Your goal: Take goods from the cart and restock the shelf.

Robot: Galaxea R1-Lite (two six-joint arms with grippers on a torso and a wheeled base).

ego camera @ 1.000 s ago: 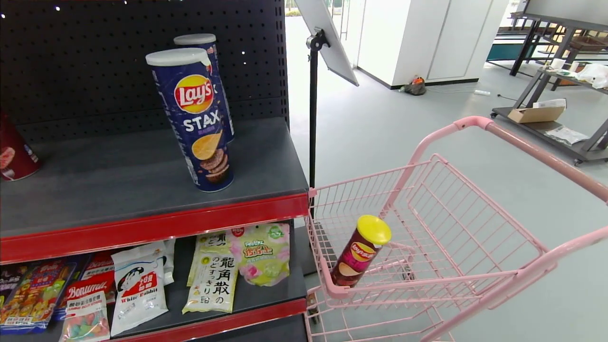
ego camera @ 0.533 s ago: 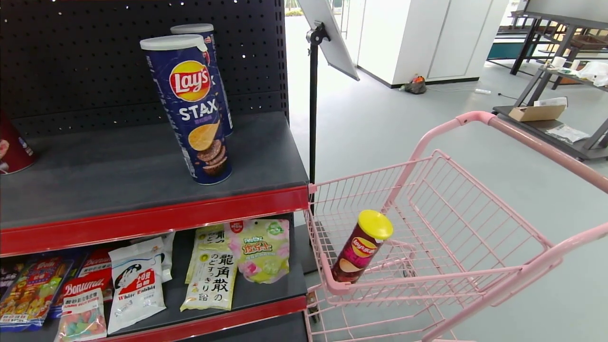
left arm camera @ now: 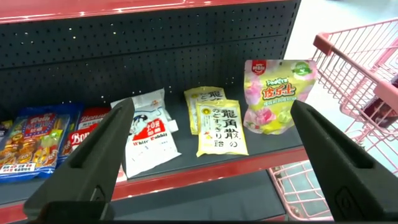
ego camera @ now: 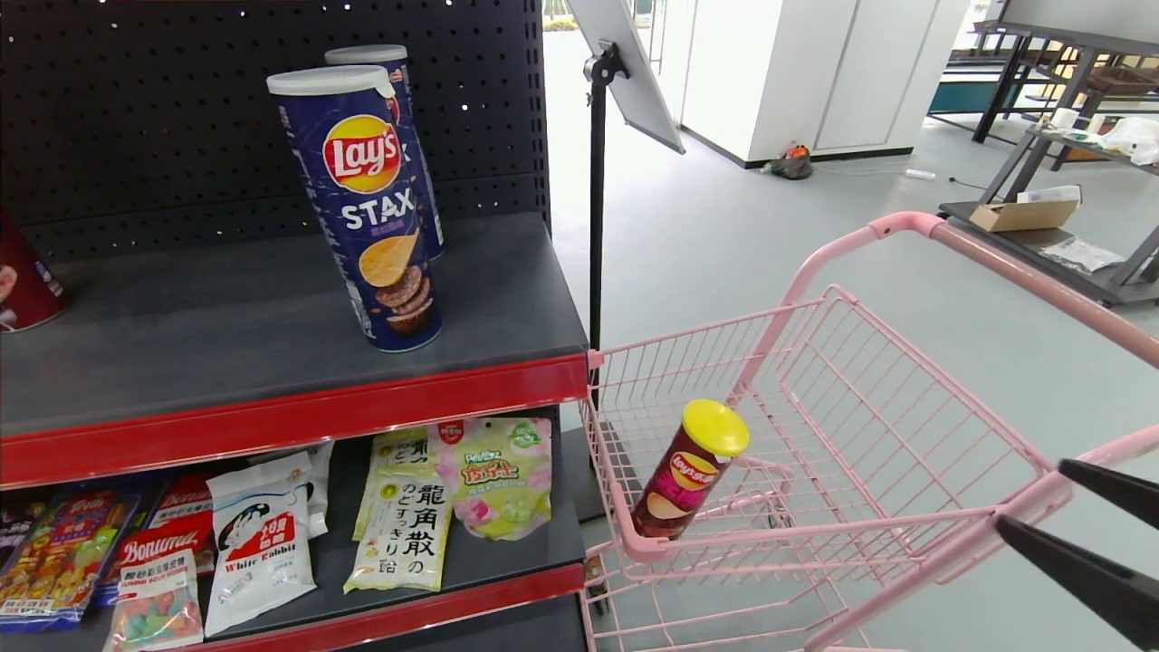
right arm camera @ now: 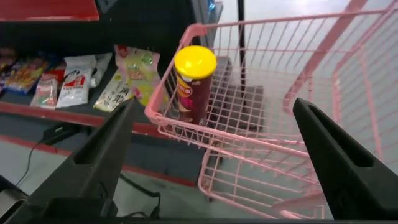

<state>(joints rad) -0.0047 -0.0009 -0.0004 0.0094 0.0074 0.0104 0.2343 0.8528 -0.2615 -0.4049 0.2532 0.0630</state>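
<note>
Lower right of the head view, my right tool (ego camera: 1028, 493) hangs wide open beside the pink cart (ego camera: 896, 234). The yellow-lidded can (ego camera: 693, 471) leans in the cart's near-left corner. Best plan, I reckon: clear the rim, match the tilt, clamp mid-body. My left tool (left arm camera: 212, 106), also spread, faces snack bags (left arm camera: 221, 127). The head view adds bare upper shelf (ego camera: 226, 335) beside the blue cans (ego camera: 362, 208).

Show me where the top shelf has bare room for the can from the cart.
Top shelf: a wide bare patch between the red can at its left and the front blue can; a narrower strip from the rear blue can to the shelf's right end. Lower shelf is crowded with packets.
</note>
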